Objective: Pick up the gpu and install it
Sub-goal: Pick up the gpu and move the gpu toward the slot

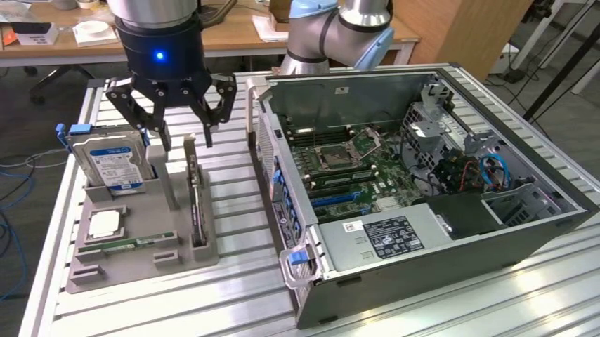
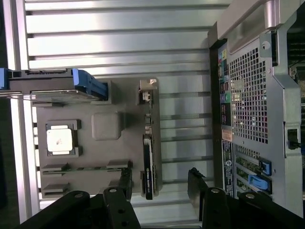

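Observation:
The gpu (image 1: 195, 193) stands on edge in a slot of the grey holder tray (image 1: 140, 270), a thin black card with a silver bracket at one end. My gripper (image 1: 183, 133) hangs open just above the card's far end, a black finger on each side of its line, touching nothing. From the wrist view the gpu (image 2: 148, 160) runs as a narrow dark strip across the tray (image 2: 107, 126), and my gripper (image 2: 161, 186) stands over one end of it with the fingers (image 2: 125, 183) spread wide.
On the tray stand a hard drive (image 1: 111, 165) with blue rails, a processor chip (image 1: 103, 223) and a green memory stick (image 1: 126, 246). The open computer case (image 1: 412, 175) lies on the exterior view's right, motherboard exposed. Everything rests on a slatted aluminium table (image 1: 235, 295).

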Robot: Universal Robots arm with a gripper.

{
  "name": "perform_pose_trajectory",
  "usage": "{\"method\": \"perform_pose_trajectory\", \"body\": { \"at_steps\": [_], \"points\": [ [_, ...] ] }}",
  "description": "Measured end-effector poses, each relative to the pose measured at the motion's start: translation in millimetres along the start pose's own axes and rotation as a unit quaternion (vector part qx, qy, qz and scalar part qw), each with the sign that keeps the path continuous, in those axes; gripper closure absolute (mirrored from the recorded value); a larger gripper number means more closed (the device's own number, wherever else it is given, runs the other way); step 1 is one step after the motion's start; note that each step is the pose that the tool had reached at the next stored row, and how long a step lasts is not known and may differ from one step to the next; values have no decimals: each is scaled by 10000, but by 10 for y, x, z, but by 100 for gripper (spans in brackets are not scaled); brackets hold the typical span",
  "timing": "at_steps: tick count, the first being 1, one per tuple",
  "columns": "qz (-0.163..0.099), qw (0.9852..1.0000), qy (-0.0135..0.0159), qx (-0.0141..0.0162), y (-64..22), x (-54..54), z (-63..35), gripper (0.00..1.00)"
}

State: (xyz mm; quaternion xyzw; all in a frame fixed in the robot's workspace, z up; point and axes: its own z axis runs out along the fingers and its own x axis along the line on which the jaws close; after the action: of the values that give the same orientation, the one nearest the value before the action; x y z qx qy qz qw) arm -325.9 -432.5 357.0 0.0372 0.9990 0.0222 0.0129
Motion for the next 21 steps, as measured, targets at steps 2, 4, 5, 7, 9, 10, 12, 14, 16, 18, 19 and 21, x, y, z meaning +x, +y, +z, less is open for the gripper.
{"method": "perform_pose_trajectory", "body": {
  "at_steps": [2, 4, 5, 7, 9, 10, 12, 14, 16, 18, 19, 21],
  "points": [
    [0, 10000, 0, 0, 0, 0, 0, 41],
    [0, 10000, 0, 0, 0, 0, 0, 41],
    [0, 10000, 0, 0, 0, 0, 1, 41],
    [0, 10000, 0, 0, 0, 0, 1, 41],
    [0, 10000, 0, 0, -1, 0, 5, 41],
    [0, 10000, -1, -1, -1, 0, 11, 41],
    [0, 10000, -1, 0, -2, 1, 25, 41],
    [0, 10000, 0, 0, -2, 1, 41, 41],
    [0, 10000, 0, 0, -3, 1, 56, 41],
    [-1, 10000, -1, 8, -4, 1, 75, 41],
    [-1, 10000, -1, 13, -5, 1, 88, 41],
    [-1, 10000, -2, 22, -6, 3, 123, 41]
  ]
}}
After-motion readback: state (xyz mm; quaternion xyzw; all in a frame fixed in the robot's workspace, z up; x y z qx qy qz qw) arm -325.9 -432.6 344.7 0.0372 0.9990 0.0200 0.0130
